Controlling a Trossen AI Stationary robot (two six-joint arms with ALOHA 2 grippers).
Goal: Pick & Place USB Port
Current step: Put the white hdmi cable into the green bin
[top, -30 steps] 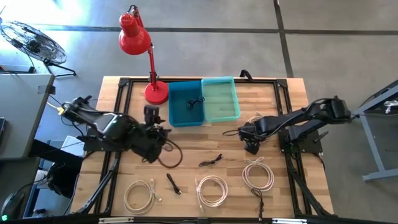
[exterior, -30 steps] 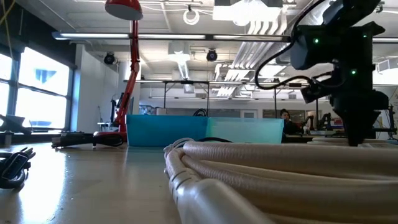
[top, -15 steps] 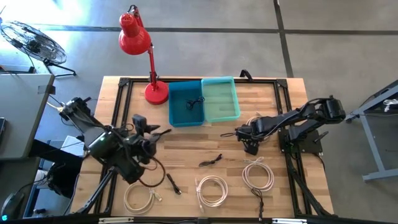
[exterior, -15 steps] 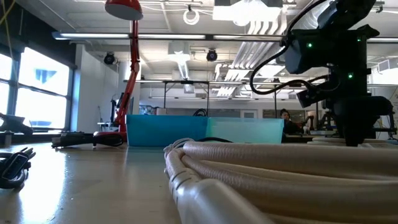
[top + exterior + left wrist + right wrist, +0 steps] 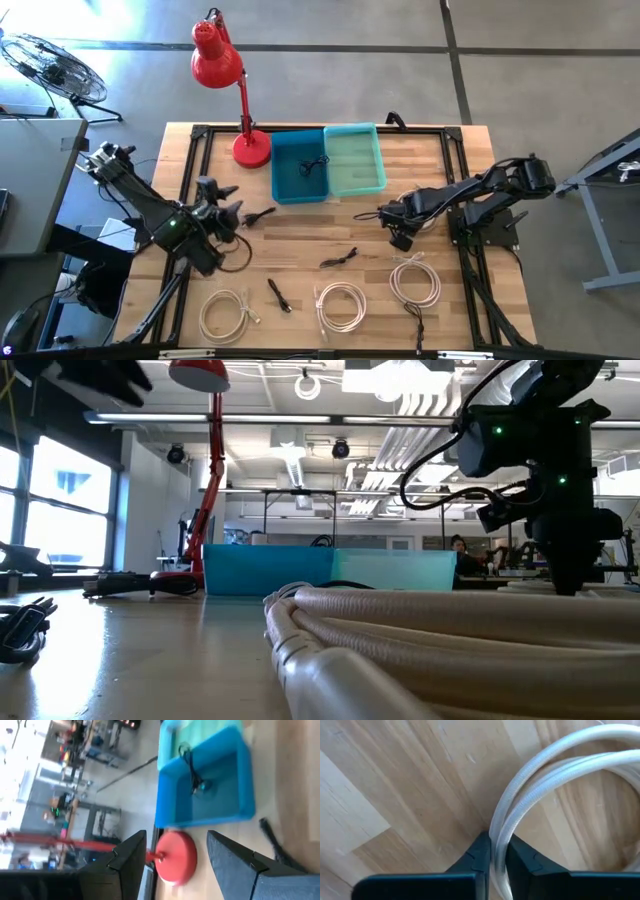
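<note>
Strands of the white cable (image 5: 520,815) sit pinched in the right claw (image 5: 496,851), low on the tabletop (image 5: 300,250) for lifting toward the bins (image 5: 328,165), while the left claw (image 5: 240,213) hangs wide, empty, clear.

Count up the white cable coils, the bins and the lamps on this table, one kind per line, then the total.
white cable coils: 4, the last one pinched in the right claw
bins: 2, blue bin and teal bin
lamp: 1, red
Total: 7
</note>
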